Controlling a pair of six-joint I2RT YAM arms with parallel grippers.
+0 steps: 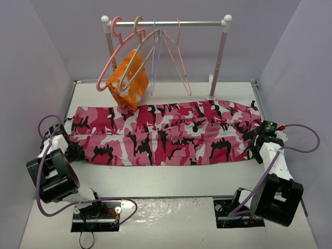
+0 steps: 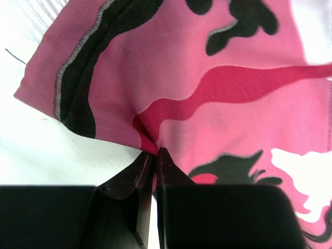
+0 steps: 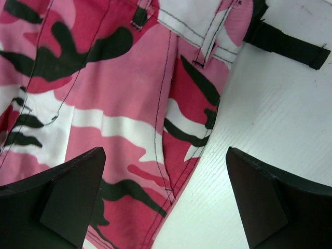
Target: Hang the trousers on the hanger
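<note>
The pink, red, white and black camouflage trousers (image 1: 166,136) lie flat across the table, legs to the left and waist to the right. My left gripper (image 1: 74,151) is at the left leg end. In the left wrist view it (image 2: 154,151) is shut on a small pinched fold of the trousers (image 2: 207,93). My right gripper (image 1: 256,144) sits open at the waist end. In the right wrist view its fingers (image 3: 165,155) straddle the trousers' side seam (image 3: 114,83) without touching it. The tan hanger (image 1: 138,25) hangs on the rail at the back.
The rail (image 1: 171,23) stands on white posts (image 1: 219,62) and also carries a thick pink hanger (image 1: 110,57), thin blue and pink wire hangers (image 1: 176,57) and an orange-and-white cloth (image 1: 129,80). A black strap (image 3: 282,41) lies by the waistband. Purple walls enclose the white table (image 1: 171,179).
</note>
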